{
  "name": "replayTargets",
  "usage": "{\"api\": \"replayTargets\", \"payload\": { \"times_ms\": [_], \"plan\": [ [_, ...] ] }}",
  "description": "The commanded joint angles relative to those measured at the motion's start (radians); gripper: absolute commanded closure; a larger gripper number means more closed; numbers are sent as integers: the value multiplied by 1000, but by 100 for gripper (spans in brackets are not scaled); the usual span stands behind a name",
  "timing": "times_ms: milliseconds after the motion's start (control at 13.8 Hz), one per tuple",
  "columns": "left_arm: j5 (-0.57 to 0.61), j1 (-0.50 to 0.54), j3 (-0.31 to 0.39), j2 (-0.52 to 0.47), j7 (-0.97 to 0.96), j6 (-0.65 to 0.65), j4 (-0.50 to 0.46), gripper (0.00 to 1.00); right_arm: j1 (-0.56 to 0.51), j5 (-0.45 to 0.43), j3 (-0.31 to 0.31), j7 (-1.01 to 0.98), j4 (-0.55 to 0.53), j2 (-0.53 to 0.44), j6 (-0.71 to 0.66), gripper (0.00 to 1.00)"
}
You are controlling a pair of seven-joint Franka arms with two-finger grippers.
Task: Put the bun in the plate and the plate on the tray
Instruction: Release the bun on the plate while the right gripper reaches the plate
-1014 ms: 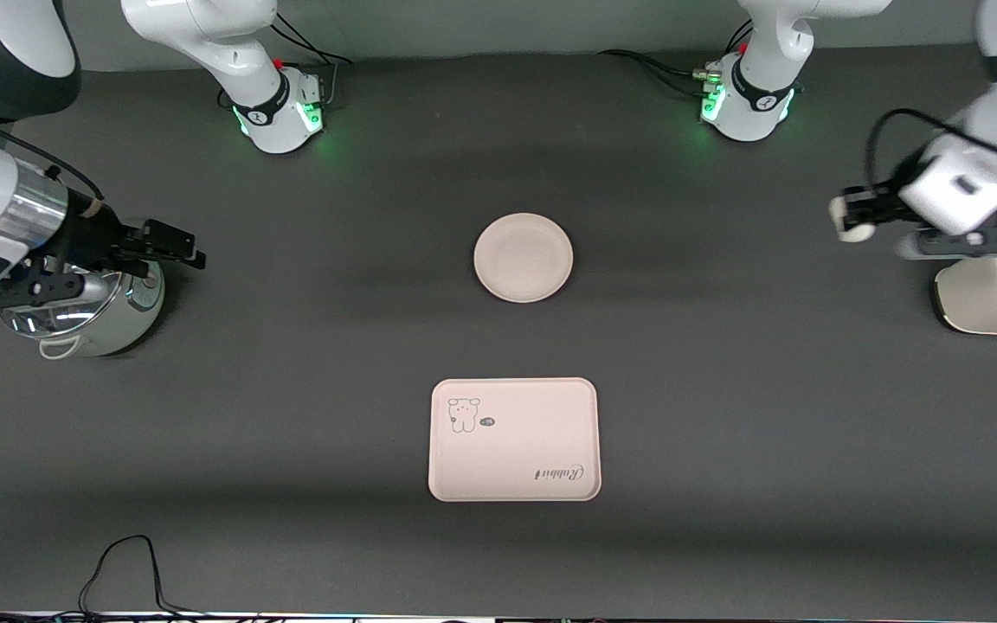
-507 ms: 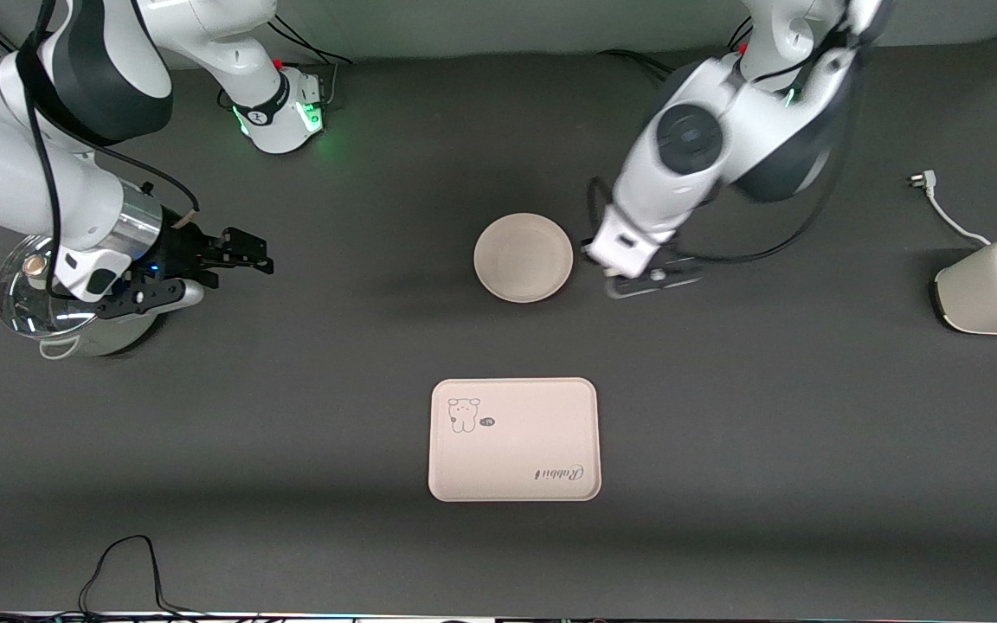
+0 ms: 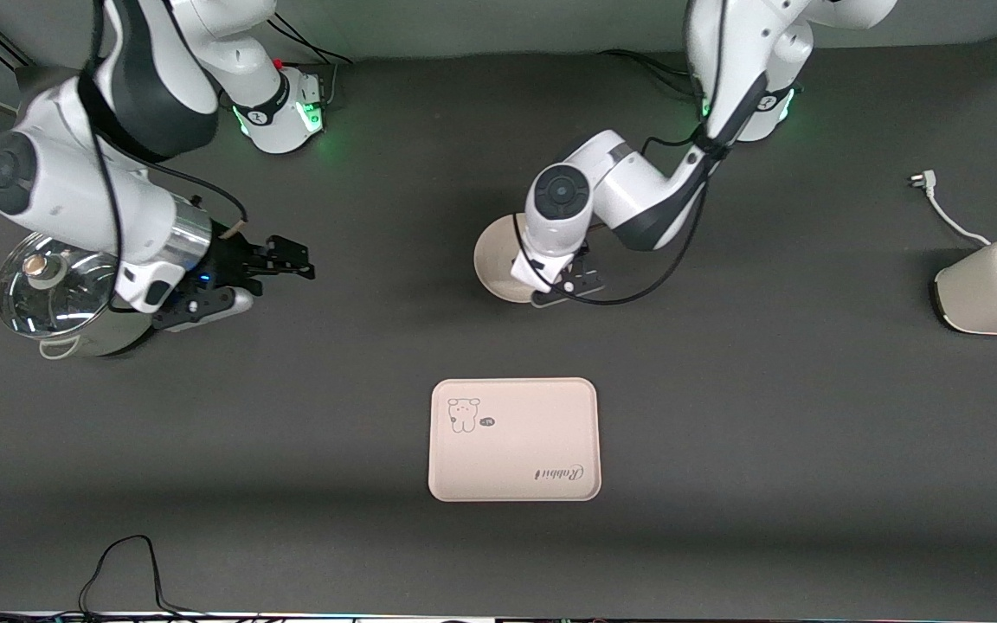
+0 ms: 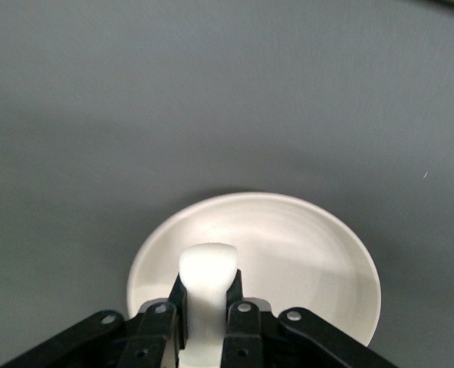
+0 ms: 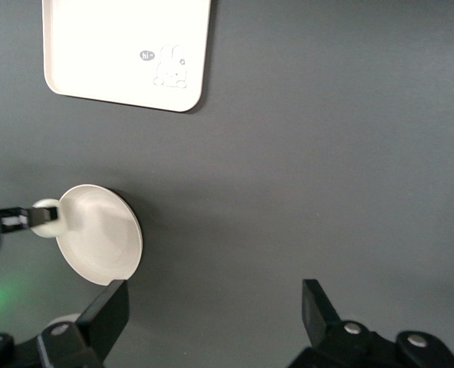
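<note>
Left gripper (image 4: 205,322) over the plate (image 4: 304,253), fingers (image 4: 235,295) pinching the bun (image 4: 208,272) from both sides; bun's rounded end sticking out past the fingertips above the plate's inner surface, not resting on it as far as can be told. In the front view, left arm's wrist covering much of the plate (image 3: 492,260), gripper (image 3: 563,290) at the plate's edge nearer the front camera; bun itself hidden there. From the right wrist view, bun (image 5: 47,217) seen clamped above the plate's rim (image 5: 104,238).

Plate flat on the table (image 3: 723,415), about mid-table. Tray (image 3: 513,439) nearer the front camera than the plate, well apart from it, lying flat, bear drawing and script on its face; nothing on it. Tray also visible in the right wrist view (image 5: 127,46).

Right gripper (image 3: 278,264) in the air over bare table beside a cream-white pot with glass lid (image 3: 66,298) at the right arm's end; fingers (image 5: 108,318) spread wide, holding nothing.

White toaster (image 3: 996,285) at the left arm's end of the table, its plug and cord (image 3: 940,203) lying loose beside it.
</note>
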Motion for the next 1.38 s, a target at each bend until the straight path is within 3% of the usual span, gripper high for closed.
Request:
{"api": "replayTargets", "payload": {
  "times_ms": [0,145,290,362,435,870,1014,1304],
  "plan": [
    [34,-50,14,51,-91,37,15,72,40,35,-10,-12,-42,-3,61,0],
    [77,-58,14,77,-147,48,15,67,66,35,-11,-12,-80,-4,110,0],
    [77,-74,14,80,-165,52,15,51,66,35,-10,-14,-97,-6,130,0],
    [77,-74,14,80,-168,54,15,39,68,37,-10,-14,-97,-6,130,0],
    [77,-72,14,79,-168,52,15,0,68,40,-8,-14,-97,-4,130,0],
    [81,-14,48,-1,-145,-22,26,0,184,69,-11,-6,-97,83,219,0],
    [117,63,62,-70,-49,-95,40,0,203,72,-7,34,-97,131,285,0],
    [117,283,63,-240,238,-199,37,0,351,78,-8,181,-90,252,455,0]
  ]
}}
